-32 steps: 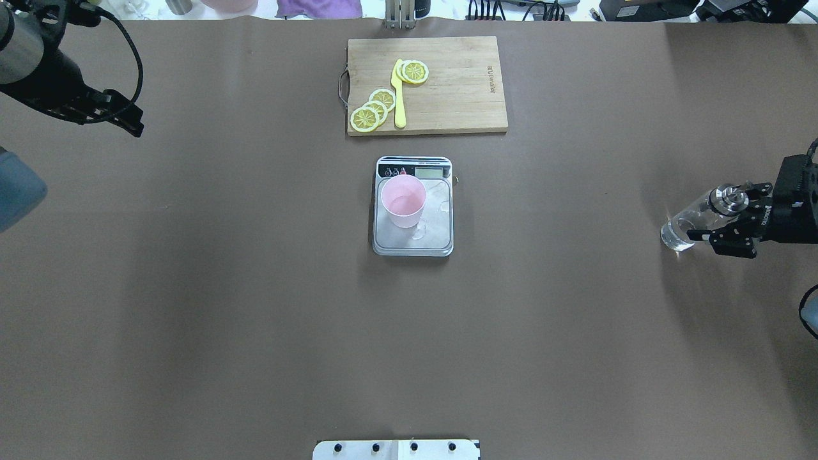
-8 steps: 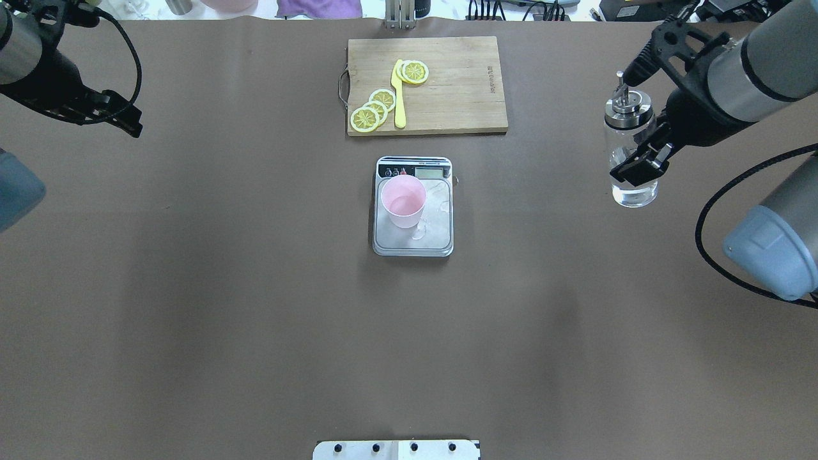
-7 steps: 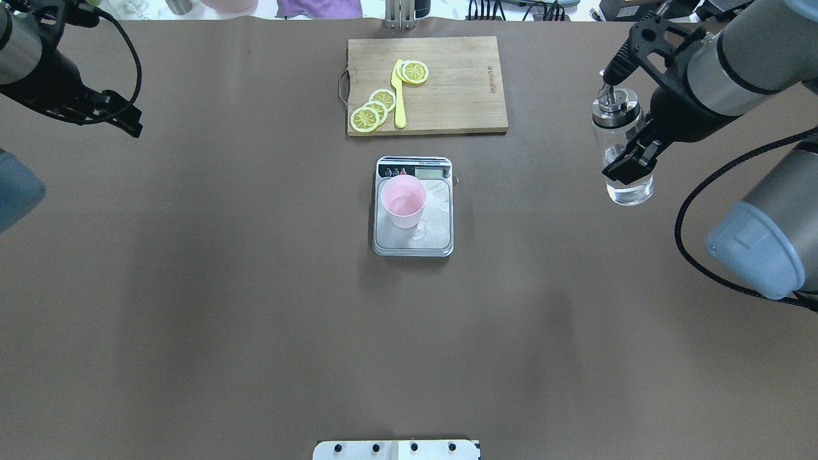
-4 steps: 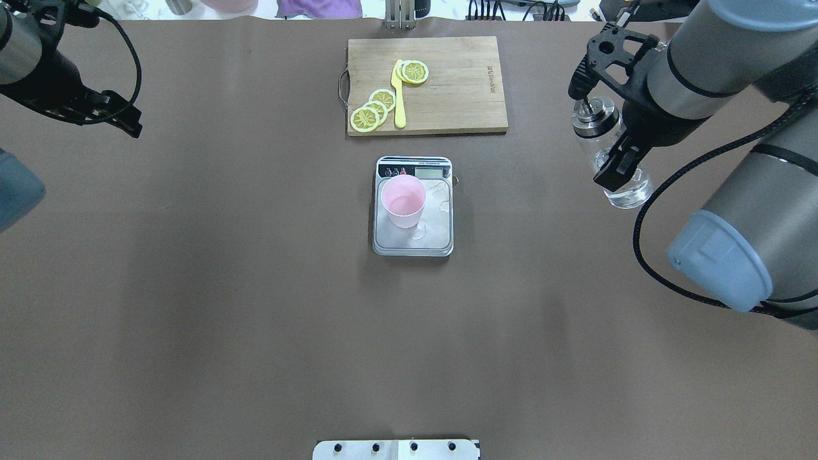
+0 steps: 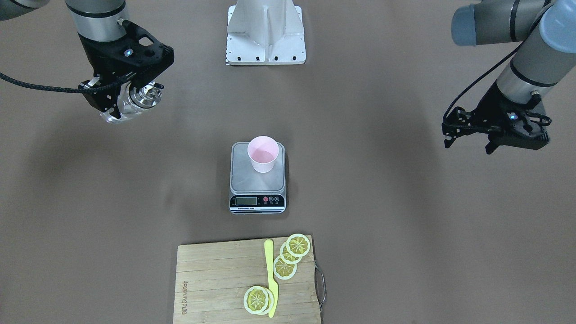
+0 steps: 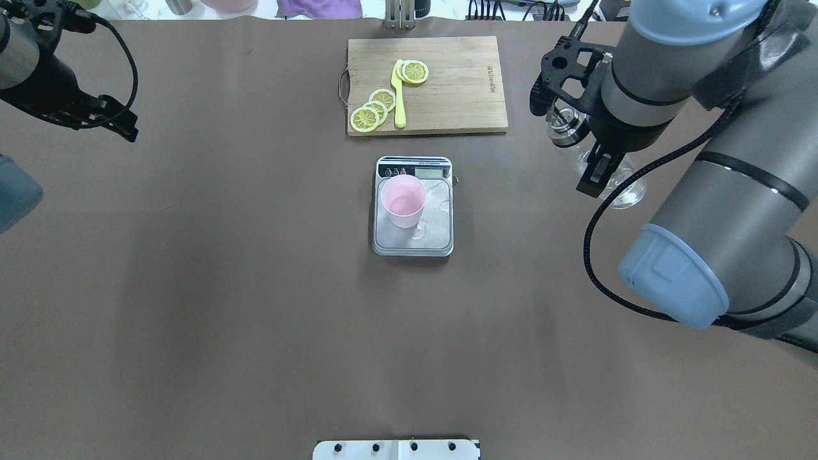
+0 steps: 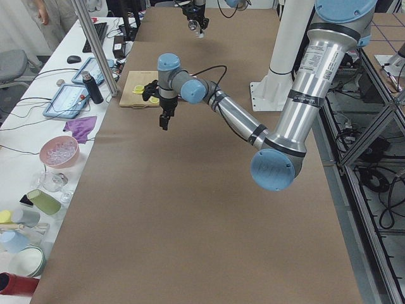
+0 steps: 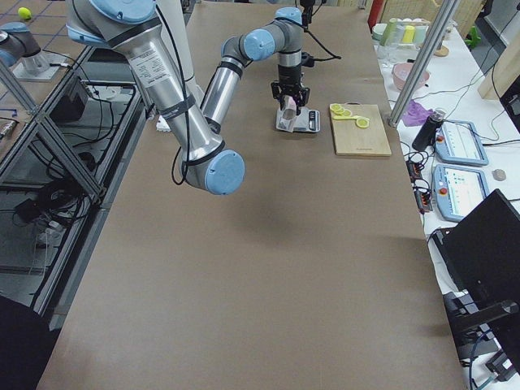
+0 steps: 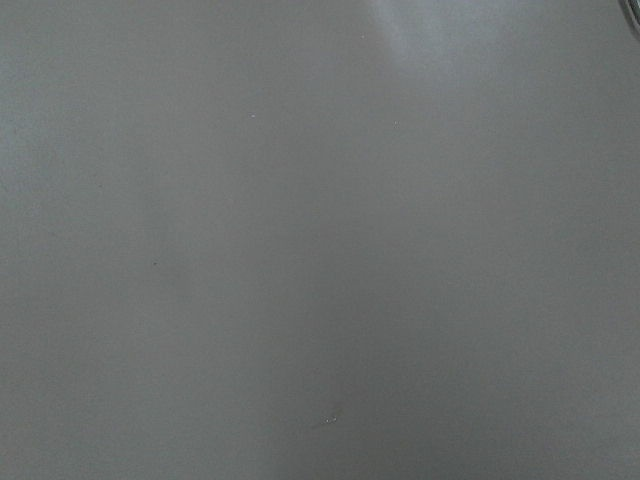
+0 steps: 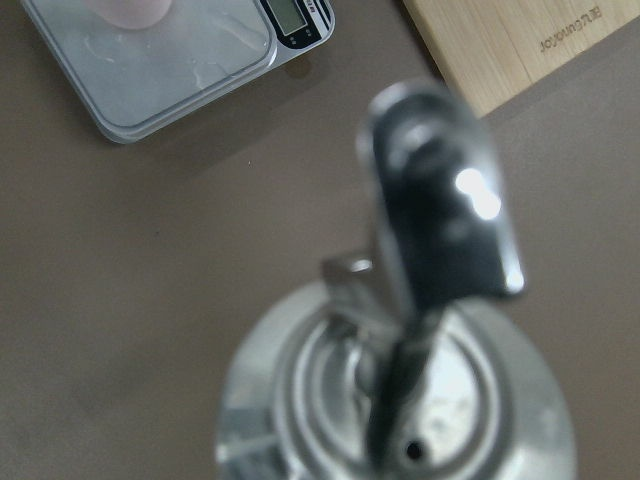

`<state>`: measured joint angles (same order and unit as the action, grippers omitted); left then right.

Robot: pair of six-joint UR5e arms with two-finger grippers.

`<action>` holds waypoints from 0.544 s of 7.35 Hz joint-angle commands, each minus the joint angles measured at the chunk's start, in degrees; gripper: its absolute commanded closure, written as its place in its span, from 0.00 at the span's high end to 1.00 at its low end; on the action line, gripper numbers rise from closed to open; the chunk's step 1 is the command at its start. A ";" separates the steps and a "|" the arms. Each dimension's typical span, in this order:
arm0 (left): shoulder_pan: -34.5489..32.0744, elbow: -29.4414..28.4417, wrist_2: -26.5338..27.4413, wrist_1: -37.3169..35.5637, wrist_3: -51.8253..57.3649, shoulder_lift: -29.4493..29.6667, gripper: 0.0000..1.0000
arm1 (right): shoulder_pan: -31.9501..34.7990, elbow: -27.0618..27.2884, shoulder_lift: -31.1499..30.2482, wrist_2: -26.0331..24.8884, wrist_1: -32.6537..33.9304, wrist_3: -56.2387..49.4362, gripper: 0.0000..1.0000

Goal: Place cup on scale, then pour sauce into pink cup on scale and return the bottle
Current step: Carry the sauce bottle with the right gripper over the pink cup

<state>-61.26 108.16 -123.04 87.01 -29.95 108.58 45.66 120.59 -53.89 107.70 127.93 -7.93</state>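
Note:
The pale pink cup (image 6: pixel 402 201) stands upright on the left part of the silver scale (image 6: pixel 436 237), also in the front view as the cup (image 5: pixel 263 154) on the scale (image 5: pixel 256 183). My right gripper (image 6: pixel 601 171) is shut on the clear glass bottle (image 6: pixel 625 190) and holds it in the air, right of the scale and apart from it, its steel cap (image 6: pixel 566 124) tilted towards the board. The right wrist view looks down on the cap (image 10: pixel 400 410), with the scale (image 10: pixel 180 75) ahead. My left gripper (image 6: pixel 120 121) is open and empty at the far left.
A wooden cutting board (image 6: pixel 460 89) with lemon slices (image 6: pixel 374 108) and a yellow knife (image 6: pixel 399 96) lies just behind the scale. Clear wet patches (image 6: pixel 441 195) lie on the scale's plate beside the cup. The robot's white base plate (image 6: pixel 396 449) is at the near edge.
My right arm lifted the bottle from the table's right edge and carried it left towards the scale, tilting it. The left arm has barely moved. Cup and scale are unmoved.

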 commanded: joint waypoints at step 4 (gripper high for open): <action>0.00 -0.23 -0.18 0.18 -0.02 -0.47 0.94 | -2.41 -5.44 6.42 -4.87 4.08 -1.03 0.57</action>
<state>-61.26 108.01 -123.15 87.11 -29.97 108.21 43.53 116.99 -49.22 103.29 131.40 -8.71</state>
